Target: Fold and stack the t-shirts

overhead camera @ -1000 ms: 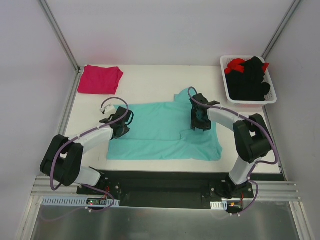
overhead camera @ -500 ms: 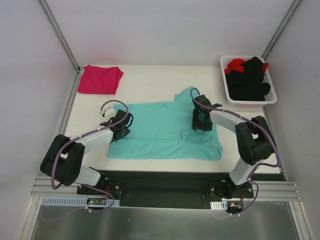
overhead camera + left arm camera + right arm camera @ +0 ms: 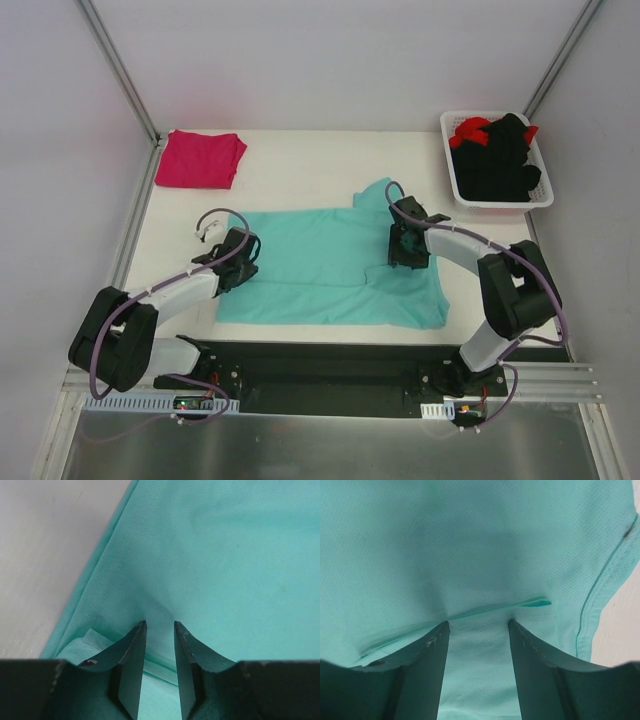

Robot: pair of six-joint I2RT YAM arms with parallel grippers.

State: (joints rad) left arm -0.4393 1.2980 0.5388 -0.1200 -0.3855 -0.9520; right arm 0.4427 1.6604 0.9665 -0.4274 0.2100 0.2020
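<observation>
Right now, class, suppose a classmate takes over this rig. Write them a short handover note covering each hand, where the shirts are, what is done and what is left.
Hands: the left hand is partly open, fingertips on the teal t-shirt near its left edge. The right hand, its jaws wider, presses on a folded layer on the shirt's right side.
Things: the teal shirt lies spread mid-table, only partly folded. The pink t-shirt sits folded in the far left corner. The black and red garments are piled in the white basket, far right.
Done: pink shirt folded.
Left: finish folding the teal one, stack it, then probably the basket garments.
</observation>
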